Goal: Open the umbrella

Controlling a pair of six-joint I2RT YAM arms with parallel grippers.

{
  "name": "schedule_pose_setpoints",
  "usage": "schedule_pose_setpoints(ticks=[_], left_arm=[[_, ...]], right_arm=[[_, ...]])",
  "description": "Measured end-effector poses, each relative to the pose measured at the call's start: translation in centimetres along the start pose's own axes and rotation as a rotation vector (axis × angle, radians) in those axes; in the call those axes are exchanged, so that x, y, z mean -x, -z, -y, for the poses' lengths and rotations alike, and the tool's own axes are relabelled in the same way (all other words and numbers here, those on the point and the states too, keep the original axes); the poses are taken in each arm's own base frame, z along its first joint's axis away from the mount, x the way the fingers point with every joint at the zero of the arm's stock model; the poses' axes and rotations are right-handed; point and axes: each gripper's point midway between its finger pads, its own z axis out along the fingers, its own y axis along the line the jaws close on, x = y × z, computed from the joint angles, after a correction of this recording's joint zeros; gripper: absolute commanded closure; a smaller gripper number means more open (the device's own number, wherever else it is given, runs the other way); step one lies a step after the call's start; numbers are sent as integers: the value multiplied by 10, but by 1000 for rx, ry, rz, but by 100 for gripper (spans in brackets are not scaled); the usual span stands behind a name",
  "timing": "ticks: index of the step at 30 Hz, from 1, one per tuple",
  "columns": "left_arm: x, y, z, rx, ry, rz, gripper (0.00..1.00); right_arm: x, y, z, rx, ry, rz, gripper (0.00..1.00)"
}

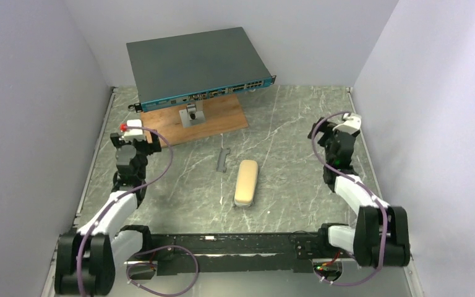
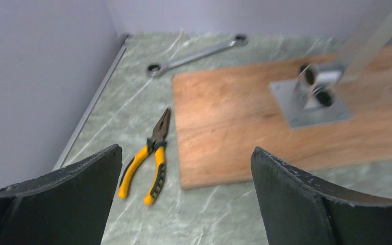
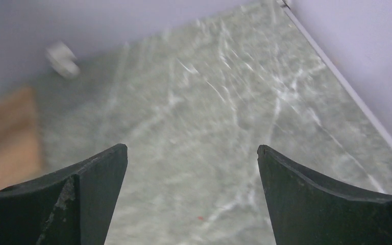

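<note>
A smooth cream-beige oblong capsule [image 1: 246, 182] lies closed on the marble table, in the middle, between the two arms. No umbrella fabric, black shaft, handle or strap shows in any view. My left gripper [image 1: 133, 131] is raised at the left, well away from the capsule; in the left wrist view [image 2: 186, 150] its jaws stand wide apart and empty. My right gripper [image 1: 319, 131] is raised at the right, also apart from the capsule; in the right wrist view [image 3: 191, 148] its jaws stand wide apart over bare marble.
A dark network switch [image 1: 198, 65] sits tilted on a metal stand [image 2: 314, 97] on a wooden board [image 1: 204, 120] at the back. A small metal bracket [image 1: 222, 159] lies beside the capsule. Yellow pliers [image 2: 150, 161] and a wrench [image 2: 196, 53] lie left of the board. Walls enclose three sides.
</note>
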Motion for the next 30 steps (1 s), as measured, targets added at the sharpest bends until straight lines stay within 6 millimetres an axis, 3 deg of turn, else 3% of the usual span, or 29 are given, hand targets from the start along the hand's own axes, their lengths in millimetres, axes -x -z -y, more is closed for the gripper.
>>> schedule_pose_setpoints(ticks=[2, 4, 6, 8, 13, 16, 19, 21, 30], left_arm=[[34, 5, 4, -23, 65, 30, 1], [56, 14, 6, -31, 171, 30, 1], [60, 24, 8, -21, 306, -31, 1], [49, 31, 13, -20, 396, -124, 1], [-22, 64, 37, -59, 493, -454, 1], [-43, 89, 47, -99, 534, -543, 1], [-50, 106, 60, -161, 551, -600, 1], [-53, 113, 73, -212, 536, -633, 1], [-55, 170, 155, -563, 362, -746, 1]], right_arm=[[29, 3, -10, 10, -109, 22, 0], [60, 10, -22, 39, -222, 43, 0], [80, 16, -35, 78, -305, 33, 0], [83, 19, -43, 93, -356, -17, 0], [53, 31, -59, 77, -404, -252, 0], [30, 47, -89, 110, -380, -398, 0], [2, 81, -139, 219, -316, -537, 0], [-13, 104, -160, 279, -289, -615, 0], [-77, 157, -183, 442, -324, -859, 1]])
